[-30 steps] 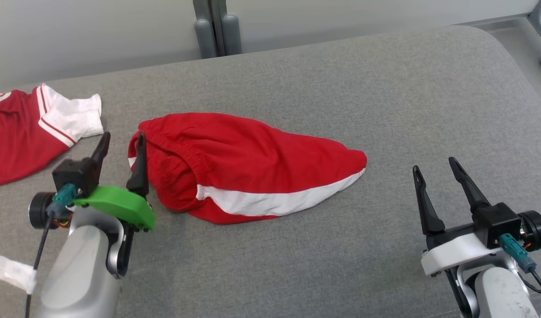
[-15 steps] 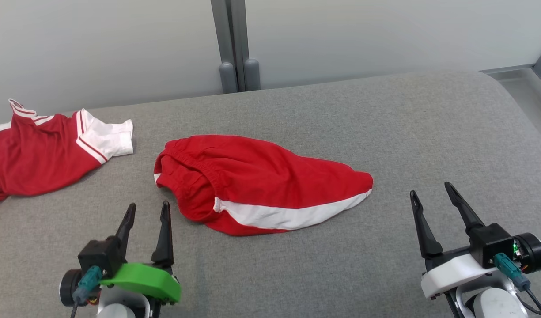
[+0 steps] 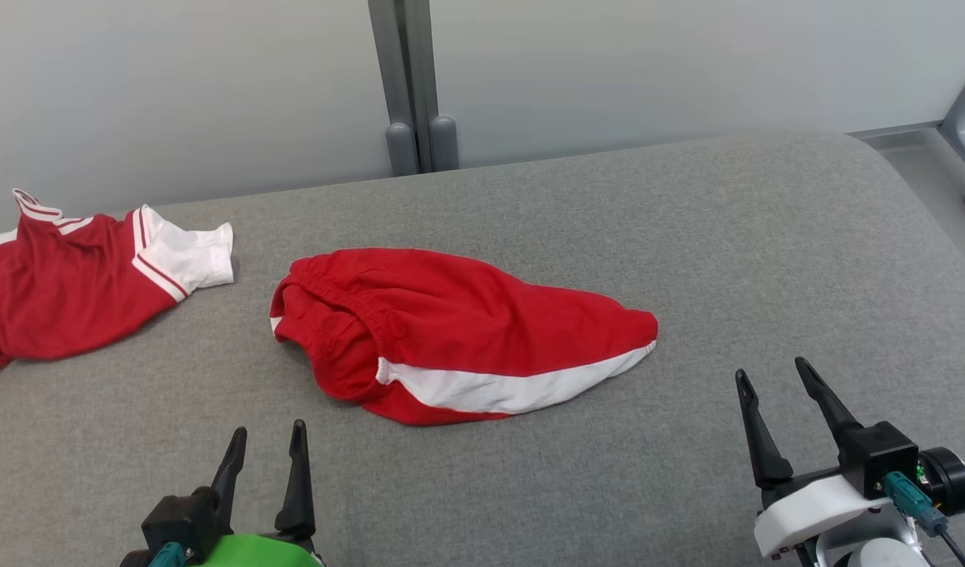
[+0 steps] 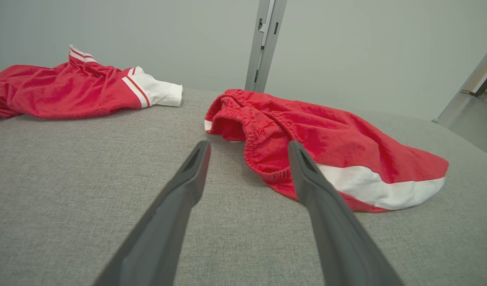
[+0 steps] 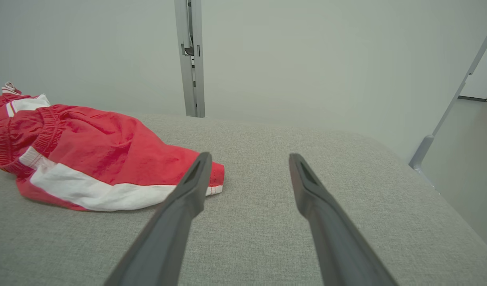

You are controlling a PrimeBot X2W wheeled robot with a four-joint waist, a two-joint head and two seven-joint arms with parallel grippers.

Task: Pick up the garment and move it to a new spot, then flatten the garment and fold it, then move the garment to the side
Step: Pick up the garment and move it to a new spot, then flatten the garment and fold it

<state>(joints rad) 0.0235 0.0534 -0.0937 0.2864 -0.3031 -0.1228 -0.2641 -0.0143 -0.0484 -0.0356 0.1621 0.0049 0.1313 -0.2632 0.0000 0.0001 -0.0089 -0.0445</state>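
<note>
Hovering low at the near edge of the grey table (image 3: 726, 260), both my left jaws and right jaws stand spread wide and pinch nothing. The garment (image 3: 450, 331), a pair of red shorts with a white side stripe, lies near the middle of the table, ahead of and between my two arms and touching neither. Well off to its left lies a red and white shirt (image 3: 64, 291). I cannot tell whether the shorts have yet been carried to a new spot. They look loosely doubled over rather than smoothed, so I judge that the flattening, a proper fold and the final move to the side are all still to do. The head view gives me the whole layout: waistband end toward my left arm, tapered leg end toward my right. My left wrist view adds what that one flattens out: the elastic waistband (image 4: 249, 147) stands puffed up and gaping, just beyond my fingers. My right wrist view shows the leg hem (image 5: 215, 174) lying thin on the table, and bare floor past the table's rounded far corner.
</note>
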